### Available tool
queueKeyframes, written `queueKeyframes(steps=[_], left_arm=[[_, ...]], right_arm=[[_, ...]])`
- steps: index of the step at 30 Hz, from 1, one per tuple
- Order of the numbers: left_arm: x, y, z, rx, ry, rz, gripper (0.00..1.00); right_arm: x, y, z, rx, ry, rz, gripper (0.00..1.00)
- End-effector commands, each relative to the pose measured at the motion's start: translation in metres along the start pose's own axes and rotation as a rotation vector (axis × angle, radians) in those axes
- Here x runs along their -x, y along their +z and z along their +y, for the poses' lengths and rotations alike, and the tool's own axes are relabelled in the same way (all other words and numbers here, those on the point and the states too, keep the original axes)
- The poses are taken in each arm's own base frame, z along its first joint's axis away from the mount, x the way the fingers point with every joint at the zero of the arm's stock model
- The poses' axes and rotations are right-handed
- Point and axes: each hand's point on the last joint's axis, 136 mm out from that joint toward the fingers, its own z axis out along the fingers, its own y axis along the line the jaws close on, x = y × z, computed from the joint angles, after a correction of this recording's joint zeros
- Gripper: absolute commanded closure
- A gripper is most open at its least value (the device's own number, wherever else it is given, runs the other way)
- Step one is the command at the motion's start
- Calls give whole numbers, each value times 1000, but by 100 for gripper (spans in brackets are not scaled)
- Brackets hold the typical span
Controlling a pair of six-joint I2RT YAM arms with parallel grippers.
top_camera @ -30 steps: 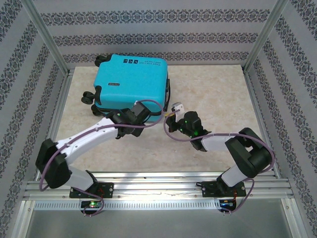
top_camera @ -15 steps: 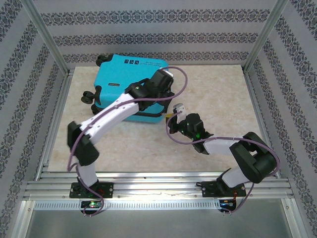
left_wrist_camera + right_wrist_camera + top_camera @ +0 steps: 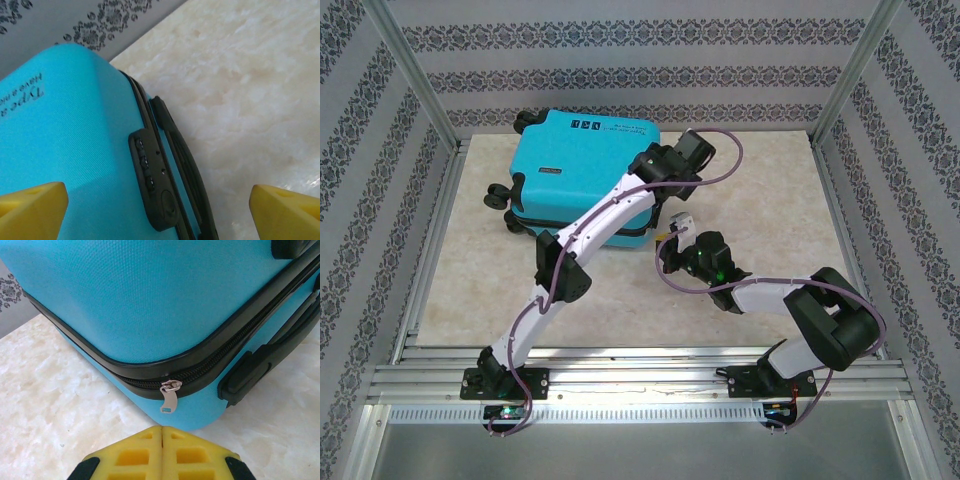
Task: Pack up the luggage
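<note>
The luggage (image 3: 570,170) is a closed turquoise suitcase lying flat at the back left of the table. My left arm reaches across it, and the left gripper (image 3: 692,150) hangs over its right edge. In the left wrist view the yellow fingertips (image 3: 30,210) stand wide apart above the black combination lock (image 3: 152,180) and side handle (image 3: 180,155), holding nothing. My right gripper (image 3: 678,225) sits low at the suitcase's near right corner. Its pads (image 3: 161,432) are pressed together just short of the silver zipper pull (image 3: 169,397), which hangs from the closed zip.
The beige marbled tabletop (image 3: 760,190) extends to the right of the suitcase. Patterned walls and aluminium posts (image 3: 845,90) enclose the table. Black wheels (image 3: 498,195) stick out at the suitcase's left side.
My left arm swung from the suitcase's near edge up and over it to the far right edge, its jaws opening wider. The right gripper stayed shut and barely shifted.
</note>
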Motion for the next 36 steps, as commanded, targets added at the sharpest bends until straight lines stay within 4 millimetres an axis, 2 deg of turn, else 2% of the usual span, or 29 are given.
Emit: queueKeyframes(steps=[1,9,17,23,28,34,35,36], left_arm=[[-22,1,3,57,81,86,5],[-40,23,1,146,138,139,4],[-50,32,4,241,196,170,0],[-54,32,17,345,219,186,0],[-50,27,27,394,220,176,0],[-38,22,39,471,253,148,0],[-36,22,39,478,259,144,0],[-35,23,39,478,262,141,0]], right_arm=[[2,-3,6,23,12,-9,100],[-2,1,8,40,24,7,100],[-6,-2,9,49,47,13,97],[-8,-10,15,75,48,12,80],[-8,-20,21,111,37,6,66],[0,-30,30,152,21,-21,54],[-10,-34,28,150,27,-2,53],[-10,-35,29,151,26,-4,52]])
